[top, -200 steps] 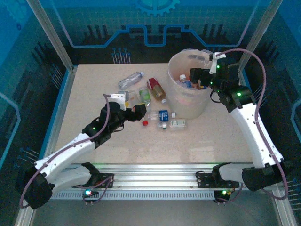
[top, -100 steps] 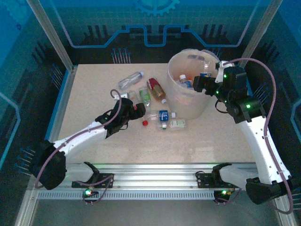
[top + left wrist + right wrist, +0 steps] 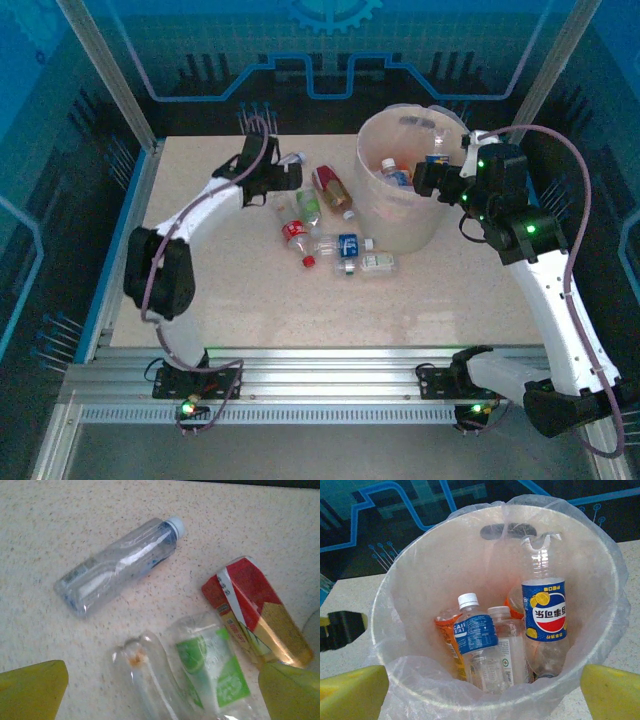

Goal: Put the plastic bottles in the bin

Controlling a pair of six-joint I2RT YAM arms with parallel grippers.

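Several plastic bottles lie on the table left of the bin (image 3: 398, 228). Among them are a clear one with a pale cap (image 3: 120, 565), a red-and-gold one (image 3: 255, 612) and a green-labelled one (image 3: 212, 675), with a crushed clear one (image 3: 142, 672) beside it. My left gripper (image 3: 288, 178) hovers open above the crushed clear and green-labelled bottles, its yellow fingers (image 3: 30, 692) holding nothing. Nearer lie a red-labelled bottle (image 3: 293, 235), a blue-labelled one (image 3: 346, 245) and a white-labelled one (image 3: 378, 263). My right gripper (image 3: 424, 178) stands open over the bin's right rim. Inside the bin (image 3: 600, 630) stand several bottles, one of them blue-labelled with a white cap (image 3: 475, 632).
A red cap (image 3: 308, 262) sits on the end of the red-labelled bottle. Metal frame posts and blue panels wall in the table at the back and sides. The front half of the table (image 3: 300, 310) is bare.
The left arm has swung from the table's middle to the back-left bottles, uncovering the red-labelled bottle. The right gripper has drawn back slightly toward the bin's right rim.
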